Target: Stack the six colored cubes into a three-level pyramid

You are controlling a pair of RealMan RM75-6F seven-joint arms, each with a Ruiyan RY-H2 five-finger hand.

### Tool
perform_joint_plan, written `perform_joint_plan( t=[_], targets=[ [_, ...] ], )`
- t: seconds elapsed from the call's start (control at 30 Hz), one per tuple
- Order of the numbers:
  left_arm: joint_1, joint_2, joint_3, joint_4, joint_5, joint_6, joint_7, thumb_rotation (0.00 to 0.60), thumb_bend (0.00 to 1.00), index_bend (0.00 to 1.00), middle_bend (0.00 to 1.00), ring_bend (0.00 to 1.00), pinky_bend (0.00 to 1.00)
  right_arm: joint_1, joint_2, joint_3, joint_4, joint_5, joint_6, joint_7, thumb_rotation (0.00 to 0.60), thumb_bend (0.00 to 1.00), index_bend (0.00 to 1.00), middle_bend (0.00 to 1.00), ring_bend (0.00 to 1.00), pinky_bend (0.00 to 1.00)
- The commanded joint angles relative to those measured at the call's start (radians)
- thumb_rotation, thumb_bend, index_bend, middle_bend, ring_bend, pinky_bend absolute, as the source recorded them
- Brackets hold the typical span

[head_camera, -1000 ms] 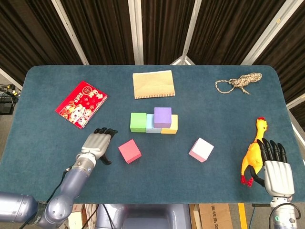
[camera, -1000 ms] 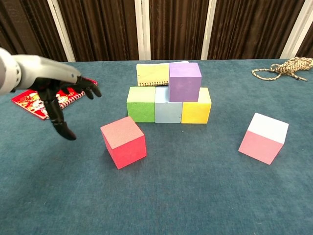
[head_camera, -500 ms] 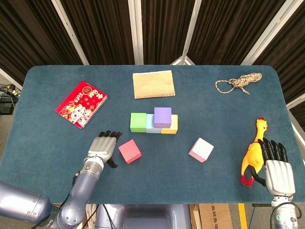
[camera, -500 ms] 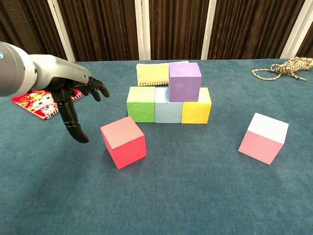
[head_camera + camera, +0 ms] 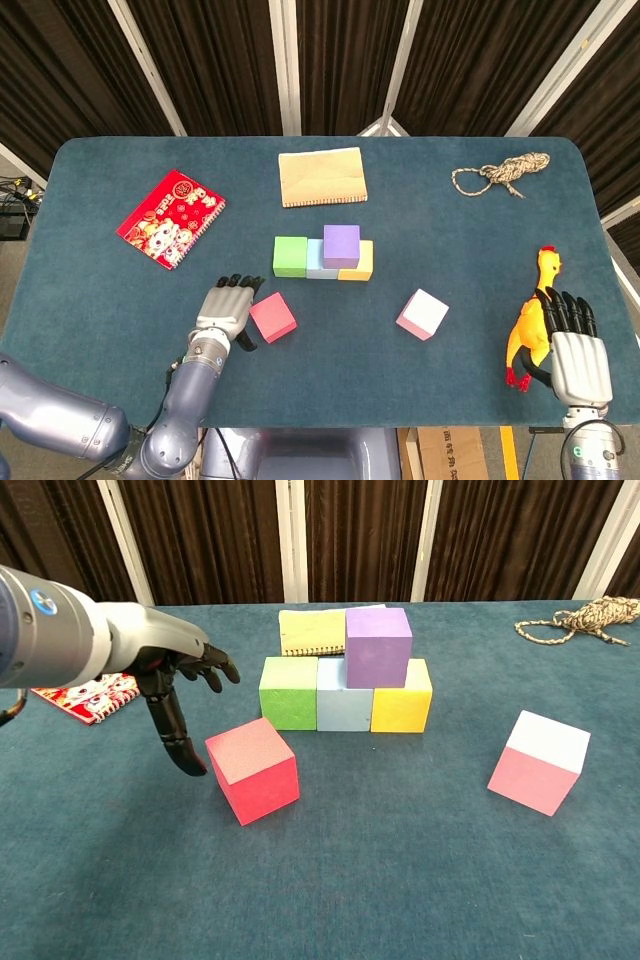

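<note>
With 4 cubes placed, the left hand point(image 5: 170, 665), fingers point(image 5: 178, 742) spread and empty, hovers beside the red cube point(image 5: 252, 770) on the surface point(image 5: 400, 880), seemingly reaching; next it must close around it.

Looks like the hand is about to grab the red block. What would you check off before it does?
1. Left hand holds nothing, fingers apart: ok.
2. Red cube stands free on the table, reachable: ok.
3. Thumb touching the cube: cannot tell.
4. Base row of green cube, light blue cube, yellow cube tight together: ok.
5. Purple cube leaves a free second-level spot: ok.
6. Right hand out of the way beside the rubber chicken: ok.
</note>
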Motion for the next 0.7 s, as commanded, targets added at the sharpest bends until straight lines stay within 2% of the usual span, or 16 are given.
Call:
perform_joint_plan(
  t=[0.03, 0.7],
  targets=[
    [-0.014, -0.023, -0.009, 0.012, -0.012, 0.02, -0.001, 0.6, 0.0, 0.09, 0.08, 0.0, 0.03, -0.008, 0.014, -0.007, 0.002, -0.015, -0.001, 0.025, 0.6, 0.34, 0.08, 0.09, 0.0, 0.0],
    [-0.034, -0.151, -0.015, 0.086, -0.002, 0.125, -0.01, 0.6, 0.0, 0.08, 0.11, 0.0, 0.03, -0.008, 0.025, 0.001, 0.024, -0.019, -0.003, 0.065, 0.6, 0.34, 0.08, 0.09, 0.0, 0.0]
  ],
)
